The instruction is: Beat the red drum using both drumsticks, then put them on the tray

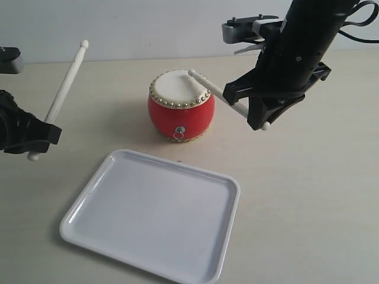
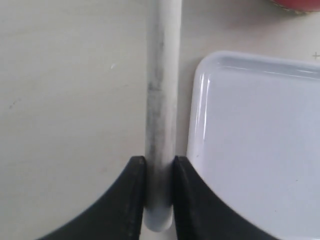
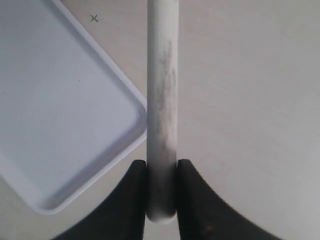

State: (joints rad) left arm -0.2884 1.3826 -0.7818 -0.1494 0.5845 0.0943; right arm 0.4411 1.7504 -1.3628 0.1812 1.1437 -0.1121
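Observation:
The red drum (image 1: 180,106) with its cream skin and gold studs stands at the middle back of the table. My right gripper (image 1: 251,115) is shut on a drumstick (image 1: 220,92) (image 3: 162,100), whose rounded tip is in the air above the drum's skin near its right rim. My left gripper (image 1: 40,139) is shut on the other drumstick (image 1: 65,89) (image 2: 162,100), which points up and away, clear of the drum. In front of the drum lies the white tray (image 1: 83,204), with nothing on it. A corner of the tray (image 2: 200,100) (image 3: 135,125) shows in both wrist views.
The pale tabletop (image 1: 308,201) is bare to the right of the tray and in front of my right arm. A light wall runs along the back edge. A sliver of the drum's red body (image 2: 297,4) shows at the edge of the left wrist view.

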